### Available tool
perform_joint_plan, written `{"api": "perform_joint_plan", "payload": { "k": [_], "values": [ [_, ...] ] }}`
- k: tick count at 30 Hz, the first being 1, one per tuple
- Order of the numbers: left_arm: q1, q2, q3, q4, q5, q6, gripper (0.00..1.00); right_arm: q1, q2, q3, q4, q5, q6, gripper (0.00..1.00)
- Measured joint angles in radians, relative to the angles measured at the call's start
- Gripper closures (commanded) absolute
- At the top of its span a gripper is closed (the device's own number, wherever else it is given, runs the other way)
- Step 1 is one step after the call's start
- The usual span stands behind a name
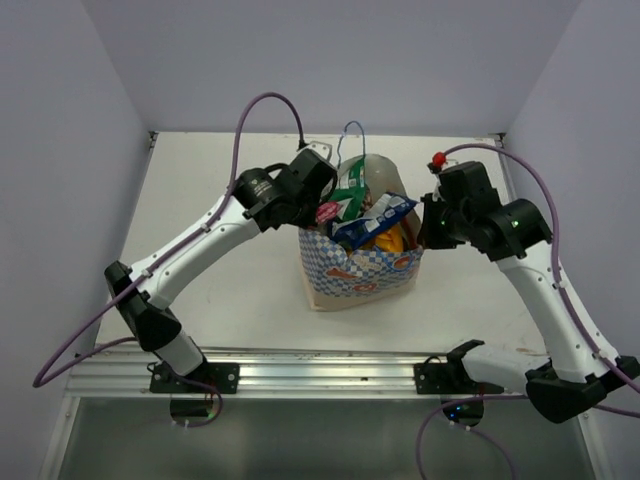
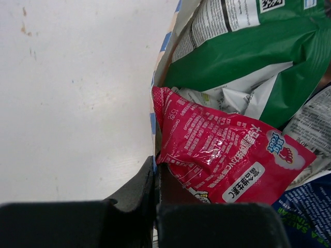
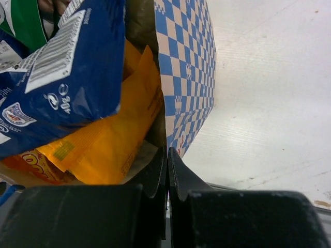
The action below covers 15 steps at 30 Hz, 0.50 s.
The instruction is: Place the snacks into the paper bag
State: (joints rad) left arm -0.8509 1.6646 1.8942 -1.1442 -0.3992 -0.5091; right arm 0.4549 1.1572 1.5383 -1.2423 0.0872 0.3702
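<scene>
White table, matte surface, a few faint brown specks on it. Paper bag stands upright on the top around mid-table, its lower sides checkered blue and white. Aluminium rail runs along the near edge.

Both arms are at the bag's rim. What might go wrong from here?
1. The left gripper and right gripper look shut on the rim of the paper bag; pulling them apart might tear the thin paper.
2. The pink packet and blue-white packet stick up above the rim and could slip out if the bag tilts.
</scene>
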Motion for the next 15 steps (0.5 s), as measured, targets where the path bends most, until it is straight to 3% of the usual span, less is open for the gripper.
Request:
{"api": "perform_joint_plan", "payload": {
  "k": [6,15],
  "values": [
    [0.002,-0.091,-0.252,0.058,-0.068,-0.033,1.0,0.087,-0.001,-0.128,0.109,-0.01,0.035,1.0],
    [0.042,-0.122,-0.258,0.066,-0.153,-0.033,1.0,0.238,0.055,-0.14,0.189,0.035,0.064,1.0]
  ]
}}
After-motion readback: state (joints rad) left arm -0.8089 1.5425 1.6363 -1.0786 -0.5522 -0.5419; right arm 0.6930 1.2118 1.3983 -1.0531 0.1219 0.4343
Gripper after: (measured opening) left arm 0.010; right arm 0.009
